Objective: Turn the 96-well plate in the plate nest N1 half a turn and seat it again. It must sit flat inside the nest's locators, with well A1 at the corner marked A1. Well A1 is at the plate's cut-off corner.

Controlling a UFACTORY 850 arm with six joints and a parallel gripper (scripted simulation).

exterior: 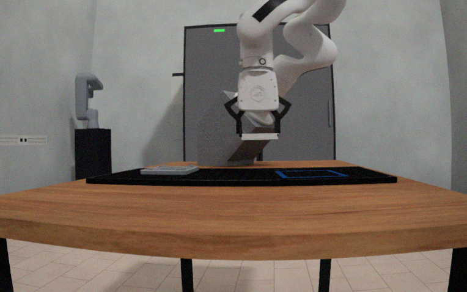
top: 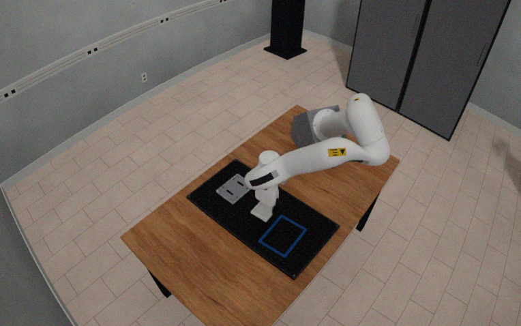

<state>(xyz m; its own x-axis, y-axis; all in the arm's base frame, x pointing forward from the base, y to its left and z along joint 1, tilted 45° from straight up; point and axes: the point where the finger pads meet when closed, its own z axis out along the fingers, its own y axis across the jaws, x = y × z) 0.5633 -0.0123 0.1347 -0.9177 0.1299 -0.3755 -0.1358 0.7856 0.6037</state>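
Note:
My gripper (top: pixel 265 203) (exterior: pixel 258 133) is shut on the white 96-well plate (top: pixel 262 212) (exterior: pixel 258 137) and grips it by two opposite edges. It holds the plate level, well above the black mat (top: pixel 215 207) (exterior: pixel 224 179). The plate hangs between the grey plate nest N1 (top: pixel 232 188) (exterior: pixel 169 169) and the blue marked rectangle (top: pixel 271 228) (exterior: pixel 311 176). The nest lies empty on the left part of the mat. I cannot make out the plate's cut-off corner or the A1 mark.
The mat lies on a wooden table (top: pixel 184 261) (exterior: pixel 220 220). The arm's grey base block (top: pixel 303 128) stands at the table's far side. Grey cabinets (top: pixel 422 57) and a black pedestal (top: pixel 286 26) stand off the table.

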